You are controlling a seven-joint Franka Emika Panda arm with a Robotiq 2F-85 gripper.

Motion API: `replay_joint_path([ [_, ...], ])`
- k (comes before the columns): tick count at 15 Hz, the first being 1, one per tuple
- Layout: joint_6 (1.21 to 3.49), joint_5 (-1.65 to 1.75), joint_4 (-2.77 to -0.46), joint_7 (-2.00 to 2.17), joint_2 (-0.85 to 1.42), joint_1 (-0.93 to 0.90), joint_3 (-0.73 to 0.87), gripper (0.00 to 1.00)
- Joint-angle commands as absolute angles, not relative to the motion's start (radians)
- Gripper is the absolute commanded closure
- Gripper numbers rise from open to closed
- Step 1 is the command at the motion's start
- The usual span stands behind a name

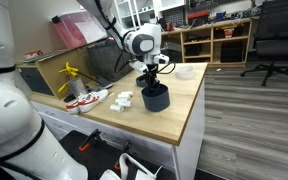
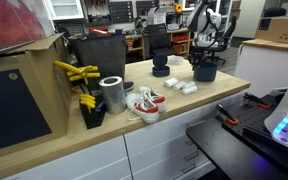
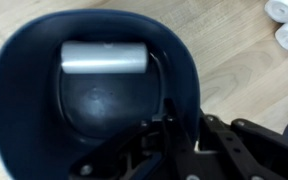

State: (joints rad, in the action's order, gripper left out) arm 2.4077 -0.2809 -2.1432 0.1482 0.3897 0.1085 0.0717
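Note:
A dark blue pot fills the wrist view, and a silver cylinder lies on its side at the bottom. My gripper straddles the pot's far wall, with one finger inside and the other outside, pressed against the rim. In both exterior views the pot stands upright on the wooden counter. The gripper comes straight down onto its rim.
Several white rolls lie on the counter beside the pot, seen as white pieces. A red-and-white shoe, a metal can, yellow tools, a white dish and a black stand share the counter.

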Motion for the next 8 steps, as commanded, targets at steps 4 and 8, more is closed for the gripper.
replay_joint_path([
  [4, 2.625, -0.376, -2.191, 0.021, 0.359, 0.151, 0.021, 0.99],
  [8, 2.602, -0.436, -2.183, -0.030, 0.356, 0.187, -0.010, 0.99],
])
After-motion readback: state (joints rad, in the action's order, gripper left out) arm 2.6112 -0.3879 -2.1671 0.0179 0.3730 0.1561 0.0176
